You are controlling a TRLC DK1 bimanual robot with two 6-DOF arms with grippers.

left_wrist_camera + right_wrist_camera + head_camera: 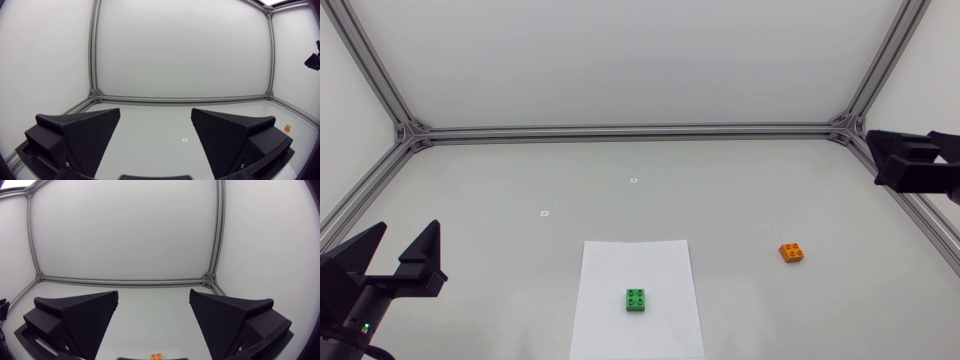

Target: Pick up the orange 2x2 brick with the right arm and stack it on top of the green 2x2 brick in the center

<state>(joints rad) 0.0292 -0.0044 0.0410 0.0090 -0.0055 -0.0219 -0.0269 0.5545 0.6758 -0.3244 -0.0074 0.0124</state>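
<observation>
The orange 2x2 brick [792, 252] lies on the table right of centre. The green 2x2 brick [636, 299] sits on a white paper sheet [665, 260] at the front middle. My right gripper [876, 158] hangs open at the far right, well behind and above the orange brick. In the right wrist view the gripper [154, 305] is open and empty, with the orange brick [156, 355] low between its fingers. My left gripper [400, 245] stands open at the front left, empty too [156, 125]. The left wrist view shows the orange brick [287, 128] far off beside its finger.
Aluminium frame rails [630, 131] run along the table's back and sides. Two small white markers [633, 180] [544, 213] lie on the table behind the paper. White walls enclose the space.
</observation>
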